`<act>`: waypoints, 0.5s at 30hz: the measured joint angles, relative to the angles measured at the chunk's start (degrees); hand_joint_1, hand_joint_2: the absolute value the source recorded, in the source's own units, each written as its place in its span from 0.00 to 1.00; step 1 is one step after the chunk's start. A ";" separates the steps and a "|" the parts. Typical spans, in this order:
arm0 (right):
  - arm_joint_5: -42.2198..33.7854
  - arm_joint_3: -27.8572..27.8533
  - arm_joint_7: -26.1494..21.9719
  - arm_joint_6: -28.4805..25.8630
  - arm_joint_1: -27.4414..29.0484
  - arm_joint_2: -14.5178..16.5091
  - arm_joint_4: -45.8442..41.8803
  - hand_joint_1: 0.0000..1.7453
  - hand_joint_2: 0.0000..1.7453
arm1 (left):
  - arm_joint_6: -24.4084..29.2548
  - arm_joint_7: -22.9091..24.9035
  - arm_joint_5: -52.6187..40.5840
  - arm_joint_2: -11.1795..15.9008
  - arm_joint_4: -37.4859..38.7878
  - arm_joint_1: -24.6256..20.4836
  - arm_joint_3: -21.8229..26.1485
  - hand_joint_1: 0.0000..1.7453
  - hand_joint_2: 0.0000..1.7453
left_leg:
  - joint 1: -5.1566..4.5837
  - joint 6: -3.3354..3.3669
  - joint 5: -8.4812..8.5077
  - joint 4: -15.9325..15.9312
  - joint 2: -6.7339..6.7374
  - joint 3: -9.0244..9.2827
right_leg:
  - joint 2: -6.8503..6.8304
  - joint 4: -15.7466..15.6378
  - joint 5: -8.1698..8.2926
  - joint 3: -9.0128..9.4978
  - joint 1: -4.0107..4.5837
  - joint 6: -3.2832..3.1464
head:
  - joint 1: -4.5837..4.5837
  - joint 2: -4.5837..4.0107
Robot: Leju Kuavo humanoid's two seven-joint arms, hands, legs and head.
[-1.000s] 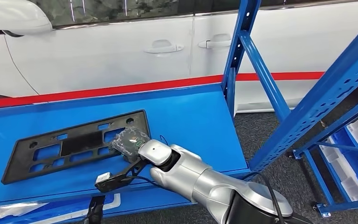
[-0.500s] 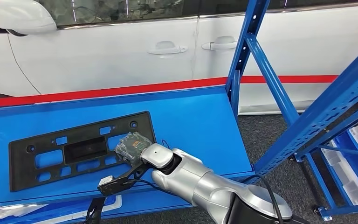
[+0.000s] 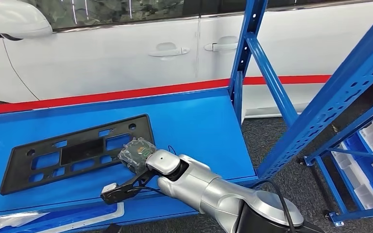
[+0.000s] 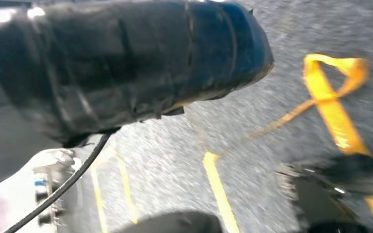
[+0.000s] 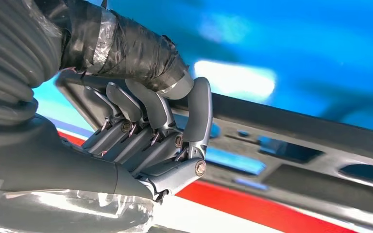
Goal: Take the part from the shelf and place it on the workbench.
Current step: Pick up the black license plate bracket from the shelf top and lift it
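The part, a flat black plate bracket (image 3: 73, 155) with several cut-outs, is held above the blue shelf surface (image 3: 199, 121). My right hand (image 3: 136, 153) reaches across from the right and grips the bracket's right end. In the right wrist view the right hand (image 5: 150, 141) has its dark fingers (image 5: 196, 121) curled around the edge of the bracket (image 5: 291, 141), with the taped thumb above. My left hand's dark taped cover (image 4: 102, 63) hangs over the grey floor, and its fingers are hidden.
A white car (image 3: 126, 53) with a red stripe stands right behind the shelf. Blue rack uprights (image 3: 243, 53) and a slanted beam (image 3: 340, 92) rise on the right. Blue bins with white trays (image 3: 369, 165) sit low at the right. Yellow markings (image 4: 330, 107) cross the floor.
The whole picture swayed right, then back left, so the camera moved. My right hand keeps its grip on the bracket's right end. The bracket has swayed above the shelf.
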 joint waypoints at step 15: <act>4.17 -0.35 -0.51 -12.18 -0.45 -0.35 -0.18 0.00 0.00 | -1.51 -6.25 1.47 2.24 0.34 1.15 -3.25 0.00 0.00 | -0.34 1.51 0.72 -1.23 0.02 0.50 | -0.19 1.79 -1.46 0.41 0.05 1.09 | 0.37 0.00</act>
